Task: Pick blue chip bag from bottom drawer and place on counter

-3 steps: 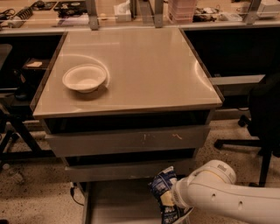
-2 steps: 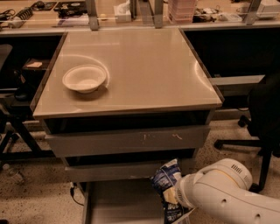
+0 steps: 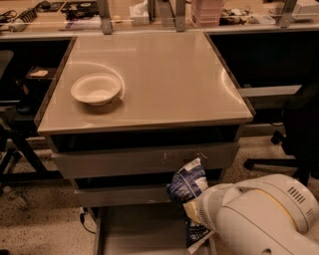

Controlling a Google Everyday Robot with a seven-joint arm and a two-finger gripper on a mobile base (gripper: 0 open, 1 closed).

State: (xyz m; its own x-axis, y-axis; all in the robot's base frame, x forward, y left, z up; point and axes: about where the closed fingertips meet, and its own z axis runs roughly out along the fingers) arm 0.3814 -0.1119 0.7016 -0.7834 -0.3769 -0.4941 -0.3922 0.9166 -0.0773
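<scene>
The blue chip bag (image 3: 188,182) hangs in the air in front of the grey drawer fronts, above the right side of the open bottom drawer (image 3: 134,230). Its lower end (image 3: 197,236) shows below my wrist. My gripper (image 3: 192,211) is at the lower right, shut on the bag's middle, with the big white arm housing (image 3: 259,219) behind it hiding most of the fingers. The counter (image 3: 164,74) lies above, glossy beige with a dark rim.
A white bowl (image 3: 96,89) sits on the counter's left side. Two closed grey drawer fronts (image 3: 139,160) lie under the counter. A black office chair (image 3: 299,124) stands at the right. A cluttered bench (image 3: 149,15) runs along the back. A cable (image 3: 84,219) hangs left of the drawer.
The bag has risen with my gripper, from low by the bottom drawer up in front of the drawer fronts. The arm has moved up and slightly right.
</scene>
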